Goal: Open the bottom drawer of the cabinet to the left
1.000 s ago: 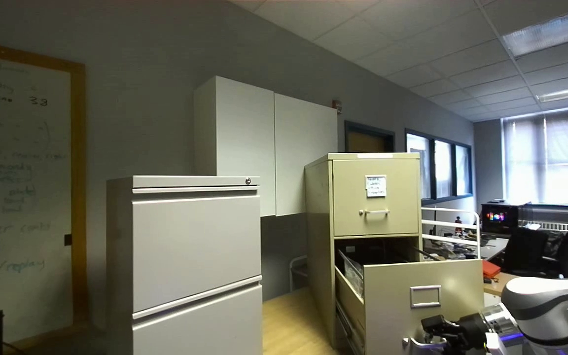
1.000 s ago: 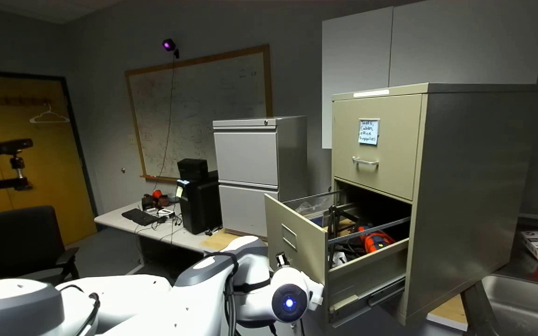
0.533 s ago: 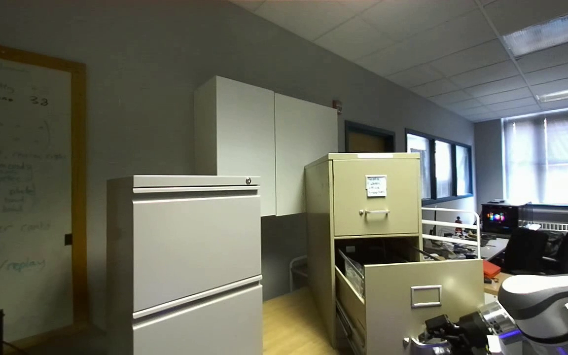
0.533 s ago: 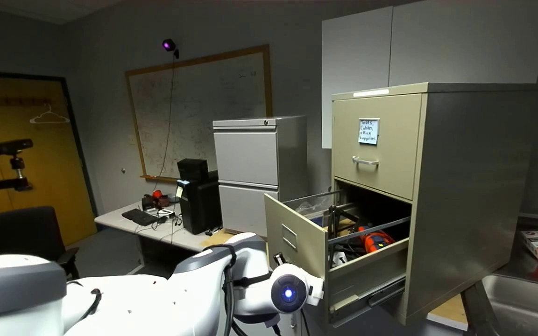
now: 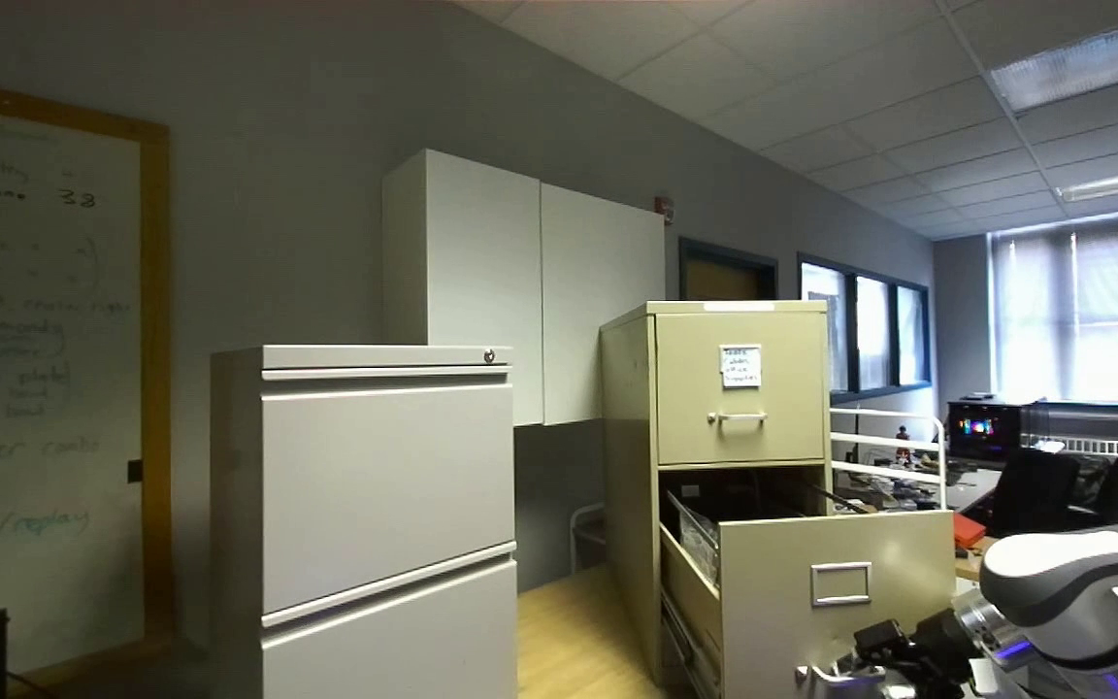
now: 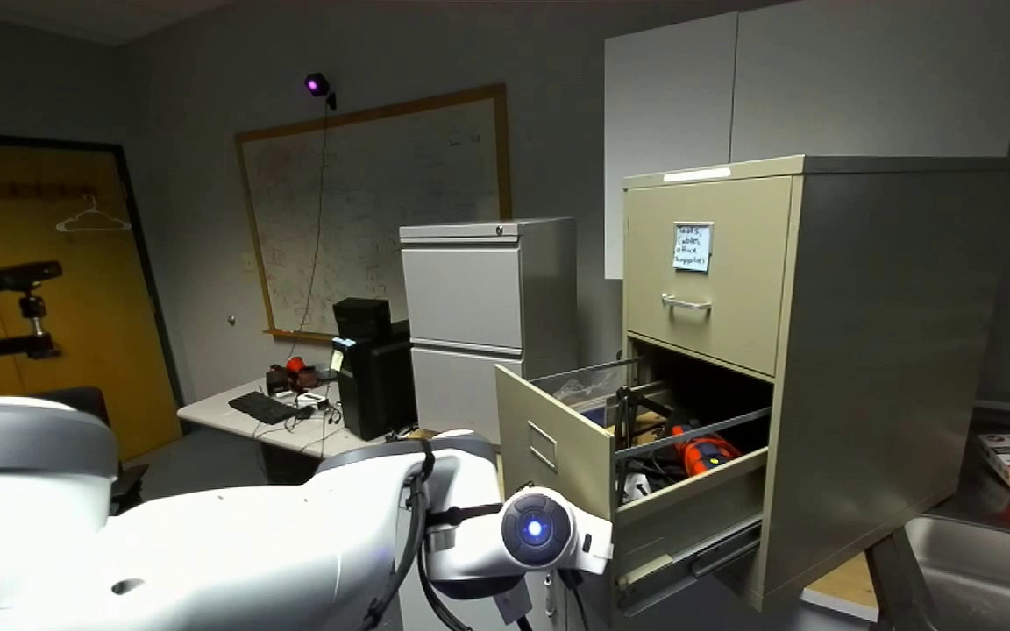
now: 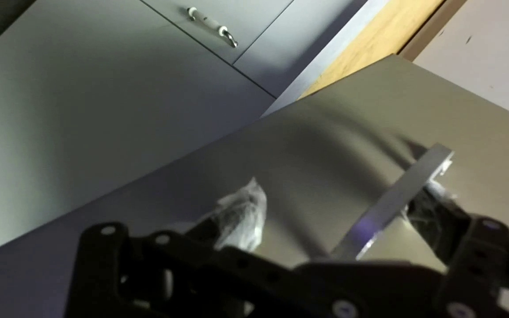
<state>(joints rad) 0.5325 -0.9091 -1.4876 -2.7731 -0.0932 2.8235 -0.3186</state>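
The beige cabinet (image 5: 741, 388) has its bottom drawer (image 6: 558, 438) pulled well out, with an orange tool (image 6: 705, 451) and other items inside. Low on the drawer front is a metal bar handle (image 7: 396, 201). My gripper (image 7: 338, 203) is at that handle with its fingers spread wide, their tips wrapped in crumpled clear material. The bar passes between them, close to or touching the right-hand finger; the left-hand finger stands well apart from it. In an exterior view the gripper (image 5: 865, 662) is against the drawer's lower front; elsewhere the arm's wrist (image 6: 536, 530) hides it.
A closed grey two-drawer cabinet (image 5: 384, 485) stands beside the beige one. White wall cupboards (image 5: 520, 291) hang behind. A desk (image 6: 224, 412) with a black computer (image 6: 373, 386) lies beyond the arm, and a metal sink (image 6: 987, 570) adjoins the beige cabinet's side.
My gripper has opened at the handle and shifted slightly away from the drawer front. The drawer has come out a touch further. The arm's near links have risen.
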